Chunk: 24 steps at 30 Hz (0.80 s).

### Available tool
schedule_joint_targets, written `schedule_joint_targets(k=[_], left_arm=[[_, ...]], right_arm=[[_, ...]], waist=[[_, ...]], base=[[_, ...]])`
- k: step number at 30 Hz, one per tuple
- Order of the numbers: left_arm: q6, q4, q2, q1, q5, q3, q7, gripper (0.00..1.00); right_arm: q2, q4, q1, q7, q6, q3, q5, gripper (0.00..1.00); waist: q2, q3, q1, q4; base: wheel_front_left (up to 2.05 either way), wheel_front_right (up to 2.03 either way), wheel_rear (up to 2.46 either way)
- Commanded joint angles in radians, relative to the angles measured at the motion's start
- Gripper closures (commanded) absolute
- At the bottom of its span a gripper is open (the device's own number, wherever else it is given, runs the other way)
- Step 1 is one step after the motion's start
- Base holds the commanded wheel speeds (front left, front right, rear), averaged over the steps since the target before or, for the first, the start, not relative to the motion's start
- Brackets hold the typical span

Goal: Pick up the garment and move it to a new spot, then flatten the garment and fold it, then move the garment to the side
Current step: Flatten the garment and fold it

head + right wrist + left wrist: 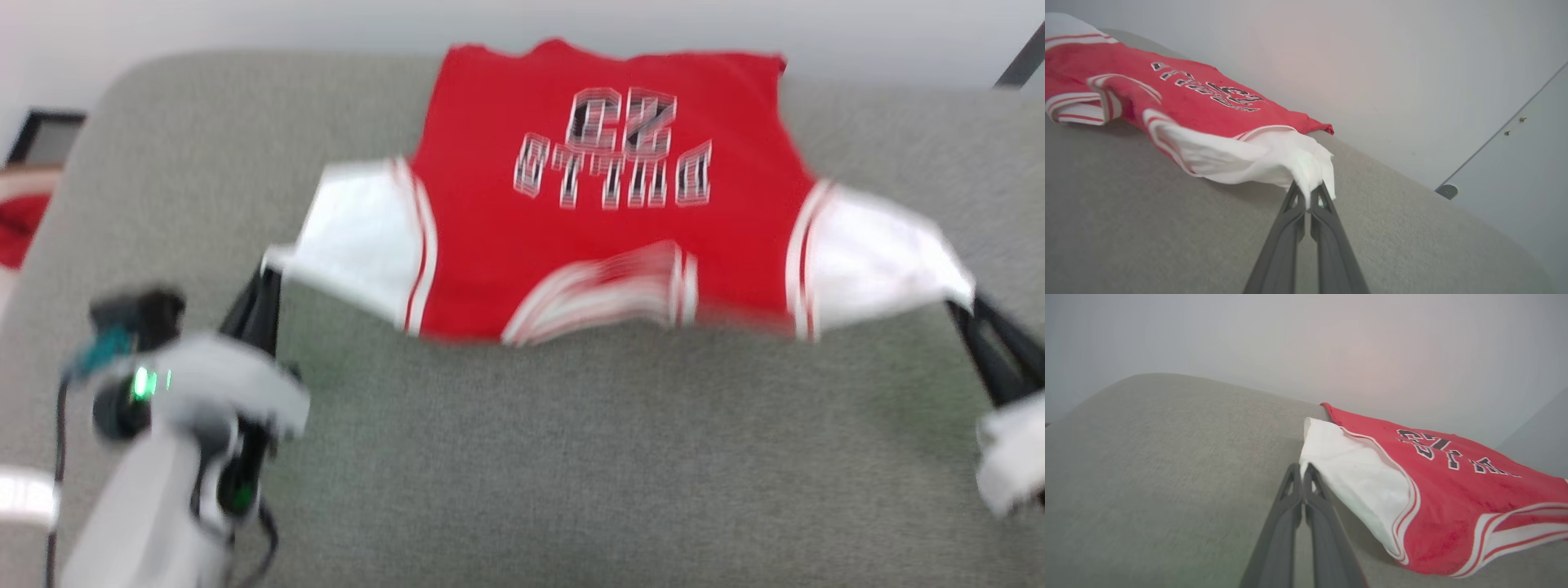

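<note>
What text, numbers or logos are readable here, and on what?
"23" (likely; blurred, upside down in the head view): block number printed on the red garment.
Block-letter word beside it on the garment: "BULLS", blurred and upside down in the head view.
No other text, label or brand can be made out.

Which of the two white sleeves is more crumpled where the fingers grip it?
The right sleeve, in the right gripper: its cloth bunches into folds at the fingers, while the left sleeve lies smoother.
</note>
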Motion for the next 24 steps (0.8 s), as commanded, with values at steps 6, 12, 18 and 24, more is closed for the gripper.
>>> schedule_joint_targets(k=[6, 12, 18, 24], left_arm=[[0.143, -0.294, 0.013, 0.341, -0.053, 0.056, 0.041, 1.00], [0.237, -0.485, 0.004, 0.578, -0.087, 0.081, 0.081, 1.00], [0.281, -0.594, -0.007, 0.704, -0.104, 0.093, 0.083, 1.00], [0.275, -0.610, -0.022, 0.717, -0.107, 0.078, 0.072, 1.00]], right_arm=[[-0.048, -0.109, 0.268, 0.039, -0.001, -0.019, 0.028, 1.00], [-0.016, -0.150, 0.440, 0.046, -0.001, -0.110, 0.028, 1.00], [0.029, -0.187, 0.571, 0.055, -0.001, -0.204, 0.005, 1.00], [0.073, -0.229, 0.613, 0.088, -0.001, -0.234, -0.015, 1.00]], waist=[[0.0000, -0.138, 0.0000, -0.053], [0.0000, -0.141, 0.0000, -0.052], [0.0000, -0.123, 0.0000, -0.035], [0.0000, -0.103, 0.0000, -0.026]], base=[[0.00, 0.00, 0.00], [0.00, 0.00, 0.00], [0.00, 0.00, 0.00], [0.00, 0.00, 0.00]])
